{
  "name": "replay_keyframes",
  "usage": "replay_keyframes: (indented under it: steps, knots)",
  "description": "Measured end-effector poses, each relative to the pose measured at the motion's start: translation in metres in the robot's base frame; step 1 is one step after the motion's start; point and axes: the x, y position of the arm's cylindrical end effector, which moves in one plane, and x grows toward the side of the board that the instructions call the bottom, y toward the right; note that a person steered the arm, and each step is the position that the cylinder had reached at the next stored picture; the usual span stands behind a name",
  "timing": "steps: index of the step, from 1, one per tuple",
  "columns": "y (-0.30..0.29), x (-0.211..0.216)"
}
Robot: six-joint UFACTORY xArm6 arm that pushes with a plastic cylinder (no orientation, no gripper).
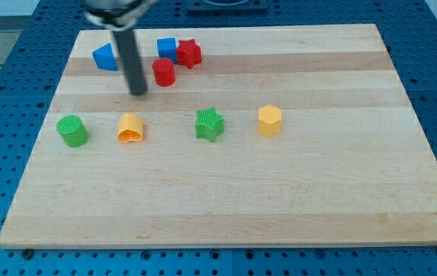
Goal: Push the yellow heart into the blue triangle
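Note:
The yellow heart (130, 128) lies on the wooden board left of the middle. The blue triangle (105, 57) sits near the board's top left, just left of the rod. My tip (139, 93) rests on the board between them, above the yellow heart and below and right of the blue triangle, touching neither. The rod runs up out of the view's top.
A red cylinder (163, 72) is just right of the rod. A blue cube (167, 49) and a red star (189, 54) sit above it. A green cylinder (72, 131), a green star (209, 124) and a yellow hexagon (270, 120) line the middle row.

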Motion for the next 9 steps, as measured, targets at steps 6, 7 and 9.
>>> replay_keyframes:
  steps: [6,7,9]
  knots:
    - [0.046,0.018]
    - [0.114,0.079]
    - [0.04,0.131]
